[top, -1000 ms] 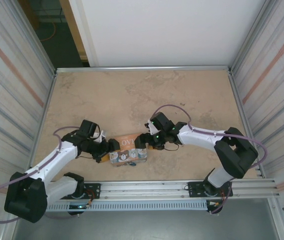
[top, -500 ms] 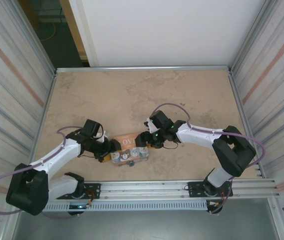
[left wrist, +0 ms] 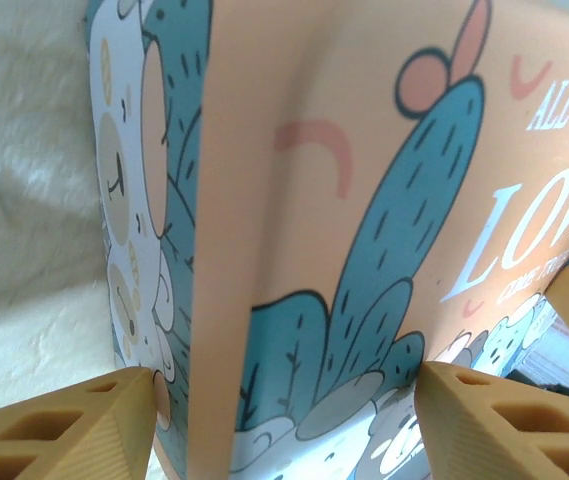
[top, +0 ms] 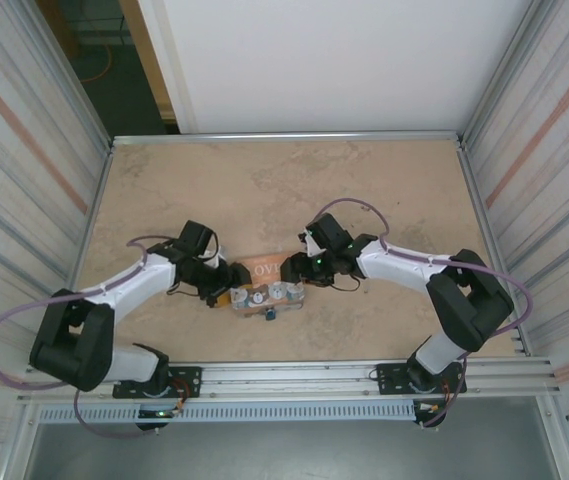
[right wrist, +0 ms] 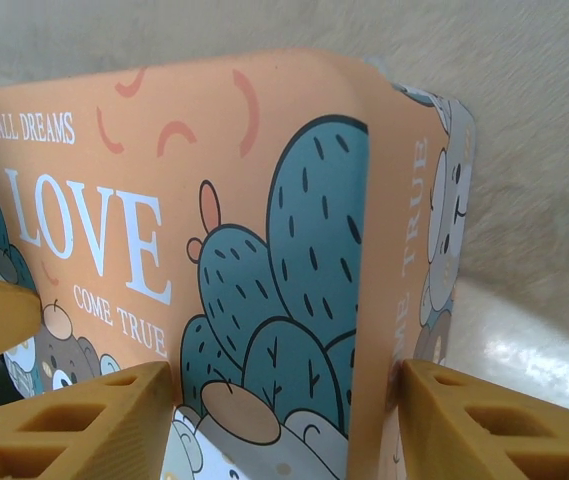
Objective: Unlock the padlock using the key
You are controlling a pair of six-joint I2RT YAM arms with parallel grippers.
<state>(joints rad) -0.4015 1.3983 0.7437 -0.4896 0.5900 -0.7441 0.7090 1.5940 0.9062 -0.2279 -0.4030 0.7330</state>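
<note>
Surface: beige table (top: 364, 190), corrugated walls (top: 24, 150) l/r.
Tin: LOVE tin (top: 264, 296), near-centre; contents hidden from us.
Padlock (top: 270, 314): teal, at tin's near face.
L gripper (top: 227, 292): clamps tin's left end.
R gripper (top: 292, 268): clamps right end.

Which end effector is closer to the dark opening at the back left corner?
Left. The left end effector is at the tin's left end, on the dark opening's side; the right end effector is at the tin's right end, farther away.
</note>
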